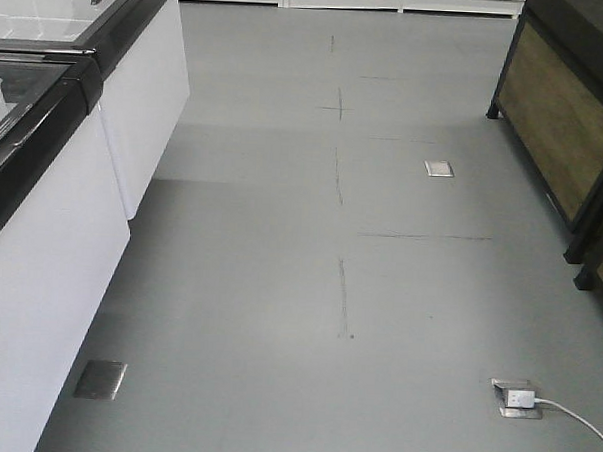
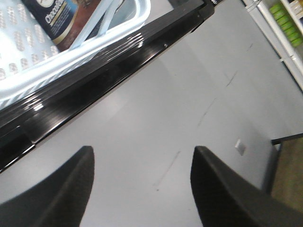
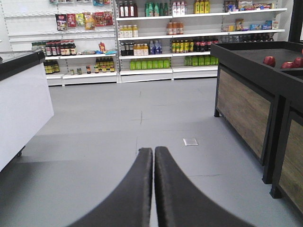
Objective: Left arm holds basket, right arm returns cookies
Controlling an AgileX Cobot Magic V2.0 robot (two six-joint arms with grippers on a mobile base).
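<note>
Left gripper [image 2: 142, 156] spread wide and empty over floor [image 2: 203, 80], basket [image 2: 97, 46] seen upper-left past a black rail [image 2: 99, 87], apart from it, cookies [image 2: 66, 19] laid inside, right gripper [image 3: 154, 151] pinched together on nothing.

left gripper [image 2: 142, 153] spread wide, right gripper [image 3: 154, 152] pressed together

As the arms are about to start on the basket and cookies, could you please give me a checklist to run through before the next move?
1. Left gripper open: ok, fingers apart, nothing between them.
2. Basket held by left gripper: not ok, it sits apart, beyond the black edge.
3. Cookies in basket: ok.
4. Right gripper open to grasp: not ok, shut and empty.
5. Return spot for cookies: cannot tell.
</note>
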